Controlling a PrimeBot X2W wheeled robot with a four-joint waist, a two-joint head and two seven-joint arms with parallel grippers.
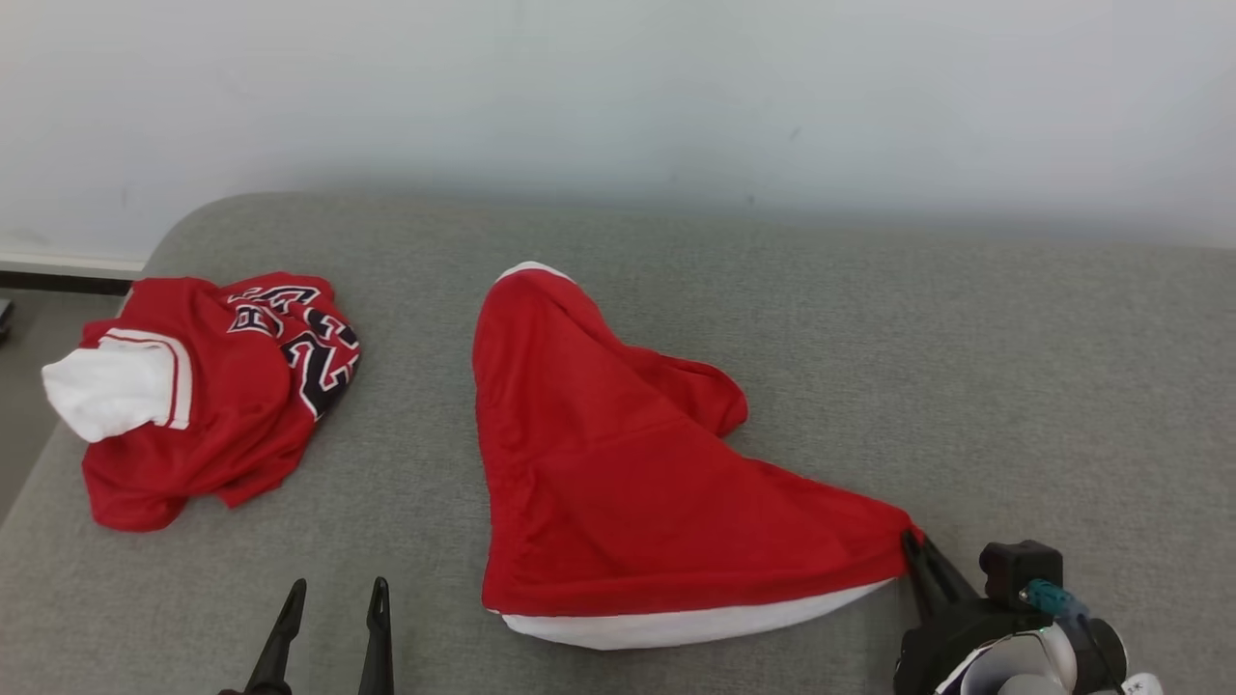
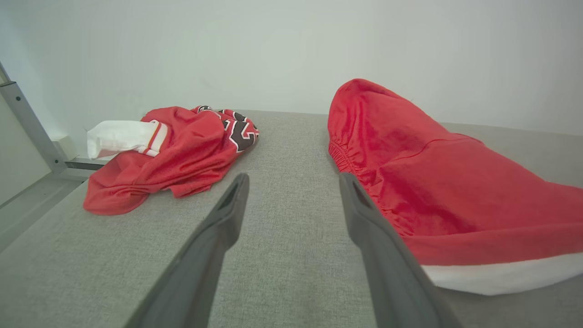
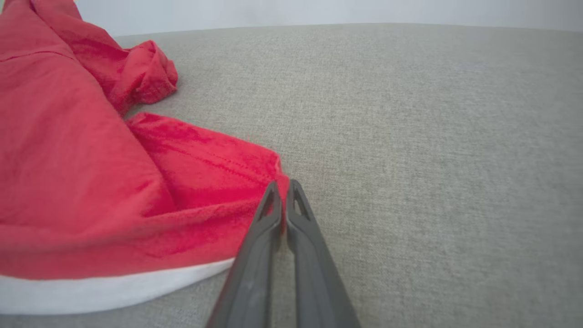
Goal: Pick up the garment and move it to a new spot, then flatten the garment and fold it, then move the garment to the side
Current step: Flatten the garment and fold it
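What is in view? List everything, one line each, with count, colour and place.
red garment: one, red with a white band along its near edge, middle of the surface, partly spread.
red jersey: one, red with a white sleeve and dark lettering, crumpled at the surface's left end.
padded surface: one, grey, under both garments.
wall: one, white, behind the surface.
metal rail: one, grey, beyond the surface's left edge.
left hand: one, dark, open, near edge, left of the red garment, holding nothing.
right hand: one, dark, shut on the red garment's right corner.
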